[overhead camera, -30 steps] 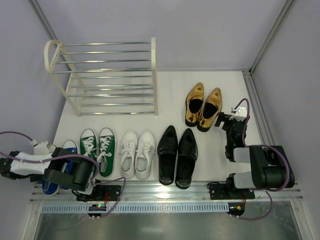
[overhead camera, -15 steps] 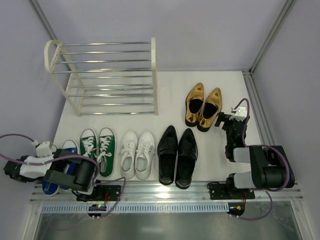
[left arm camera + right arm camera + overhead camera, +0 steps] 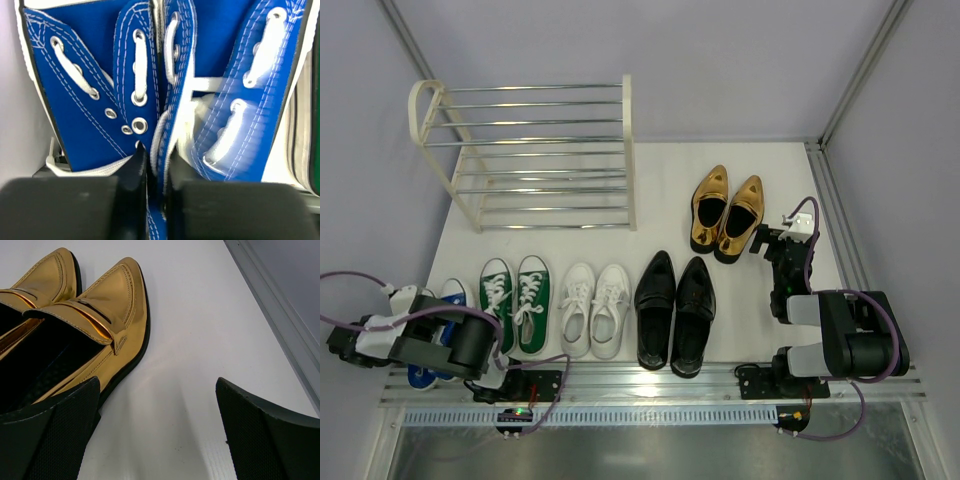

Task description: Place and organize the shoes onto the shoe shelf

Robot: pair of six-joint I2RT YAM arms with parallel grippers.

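My left gripper [image 3: 156, 172] is shut on the adjoining inner collars of the blue sneakers [image 3: 95, 85], pinching blue canvas between its black fingers [image 3: 134, 175]. From above, that pair [image 3: 451, 294] lies at the near left, mostly under my left arm. In a row to its right stand green sneakers [image 3: 516, 300], white sneakers [image 3: 594, 308] and black loafers [image 3: 675, 310]. Gold shoes [image 3: 727, 213] sit farther back on the right. My right gripper [image 3: 157, 440] is open just right of the gold shoes [image 3: 100, 305], holding nothing. The shoe shelf [image 3: 628, 150] stands at the back left.
A metal rail [image 3: 650, 385] runs along the near edge behind both arm bases. Grey walls close in on the left, back and right, with an aluminium strip [image 3: 280, 310] along the right side. White floor [image 3: 200, 340] lies right of the gold pair.
The left gripper has gone from wide open to shut on the blue sneakers. The left arm has shifted slightly down and nearer, over that pair. The right arm has not moved.
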